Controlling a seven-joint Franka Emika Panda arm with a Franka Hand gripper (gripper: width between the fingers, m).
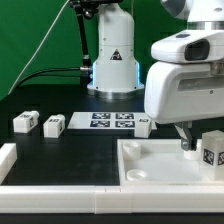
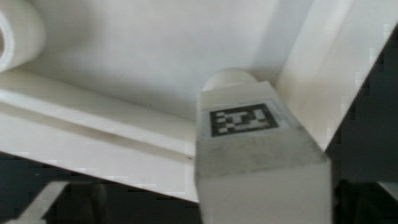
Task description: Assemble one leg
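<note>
My gripper is over the right end of the large white tray-like part. It is open around the leg, a small white block with a black-and-white tag, which stands upright with its lower end at the tray. One dark finger shows against the leg's side; the other is hidden. In the wrist view the leg runs up the middle between the jaws of the gripper, its far end near a corner of the tray.
Two more loose legs lie at the exterior view's left, and a third lies by the marker board. The arm's base stands behind. A white rail runs along the front.
</note>
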